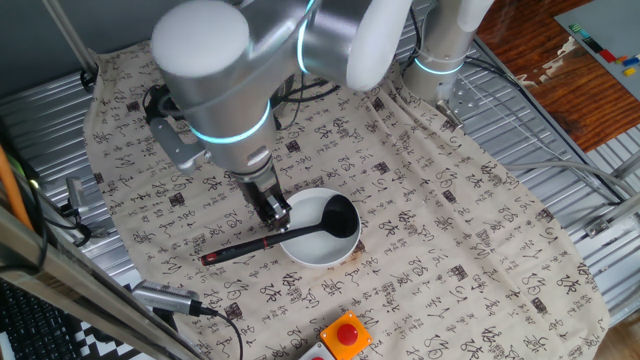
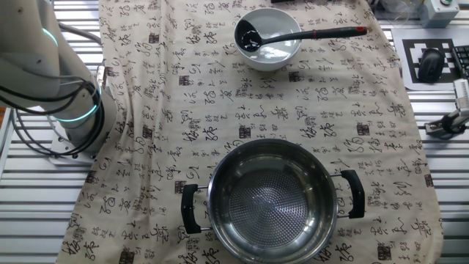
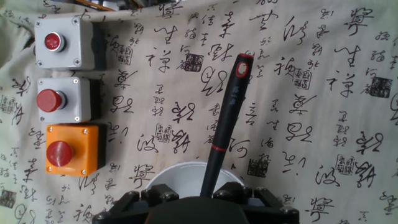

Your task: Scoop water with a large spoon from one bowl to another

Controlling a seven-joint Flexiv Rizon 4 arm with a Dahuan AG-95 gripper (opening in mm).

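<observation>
Ladle [image 1: 300,229] position: I see its cup resting in the white bowl [image 1: 322,262], handle lying across the rim and out over the patterned cloth [image 1: 450,200]. Gripper [image 1: 276,212] stands directly over the handle at the rim; its fingertips overlap the handle, but they are apart. In the hand view the gripper body covers most of the bowl. Steel pot [image 2: 272,202] appears only in the other fixed view, well apart from the bowl. Three button boxes [image 3: 65,102] lie beside the handle tip.
</observation>
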